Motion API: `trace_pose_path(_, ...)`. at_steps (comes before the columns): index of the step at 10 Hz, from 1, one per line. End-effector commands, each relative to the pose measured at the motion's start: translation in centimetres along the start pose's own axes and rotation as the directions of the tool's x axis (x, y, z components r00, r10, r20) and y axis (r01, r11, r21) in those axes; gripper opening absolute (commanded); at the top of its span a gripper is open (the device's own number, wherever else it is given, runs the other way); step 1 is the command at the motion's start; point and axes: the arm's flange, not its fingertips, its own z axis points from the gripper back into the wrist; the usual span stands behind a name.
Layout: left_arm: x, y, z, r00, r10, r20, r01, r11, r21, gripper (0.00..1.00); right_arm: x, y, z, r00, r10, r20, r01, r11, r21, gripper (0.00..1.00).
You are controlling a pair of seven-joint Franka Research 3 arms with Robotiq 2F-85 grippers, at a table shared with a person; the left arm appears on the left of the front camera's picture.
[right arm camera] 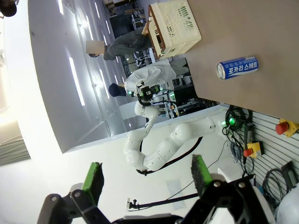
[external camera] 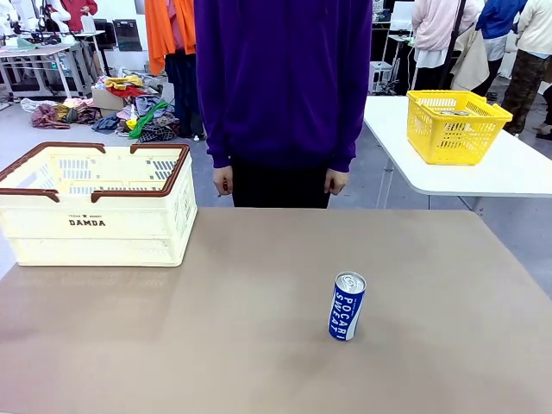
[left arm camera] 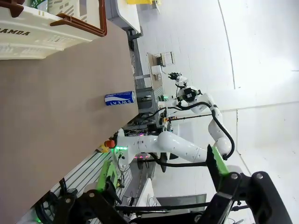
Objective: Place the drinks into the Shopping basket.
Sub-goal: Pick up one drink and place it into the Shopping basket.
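My brown table (external camera: 216, 345) runs across the whole front view, with a busy workroom behind it. A person (external camera: 285, 86) in a purple top stands at the far edge, both hands (external camera: 223, 181) hanging at their sides and holding nothing.

The basket (external camera: 95, 224) sits on the table's far left corner, cream with a red-brown rim and handles folded onto the rim. Its near wall hides the floor, so I can't tell what lies inside.

Behind on the right, a yellow basket (external camera: 453, 125) rests on a white table (external camera: 517, 168).

In the wrist views both arms are up off the table. The left gripper (left arm camera: 160, 158) has its jaws spread wide with nothing between the green pads. The right gripper (right arm camera: 147, 163) is likewise wide apart and empty.

The blue Pocari Sweat can (external camera: 347, 306) stands upright on the table, right of centre and nearer my side. It is well apart from the basket and touches nothing else.
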Motion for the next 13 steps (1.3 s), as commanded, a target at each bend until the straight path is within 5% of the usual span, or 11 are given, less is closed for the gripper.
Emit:
trace_pose_path(1, 0.0, 0.0, 0.0, 1.000, 0.000, 0.000, 0.000, 1.000, 0.000, 1.00, -0.2, 0.3, 0.0, 1.000, 0.008, 0.002, -0.008, 1.000, 0.003, 1.00)
trace_pose_path(4, -2.8, -12.2, -11.6, 0.997, 0.062, -0.035, -0.041, 0.900, 0.435, 1.00, -0.2, 0.3, 0.0, 1.000, 0.008, 0.002, -0.008, 1.000, 0.003, 1.00)
trace_pose_path(6, -4.5, -16.0, -20.7, 0.990, 0.082, -0.115, 0.017, 0.742, 0.670, 1.00, -0.2, 0.3, 0.0, 1.000, 0.008, 0.002, -0.008, 1.000, 0.003, 1.00)
trace_pose_path(9, -5.5, -16.5, -33.4, 0.986, 0.150, -0.078, -0.036, 0.640, 0.768, 1.00, -0.2, 0.3, 0.0, 1.000, 0.008, 0.002, -0.008, 1.000, 0.003, 1.00)
trace_pose_path(11, -6.9, -15.1, -41.0, 0.996, 0.084, -0.024, -0.026, 0.543, 0.839, 1.00, -0.2, 0.3, 0.0, 1.000, 0.008, 0.002, -0.008, 1.000, 0.003, 1.00)
trace_pose_path(13, -8.6, -13.8, -47.2, 0.999, 0.048, -0.011, -0.017, 0.560, 0.829, 1.00, -0.2, 0.3, 0.0, 1.000, 0.008, 0.002, -0.008, 1.000, 0.003, 1.00)
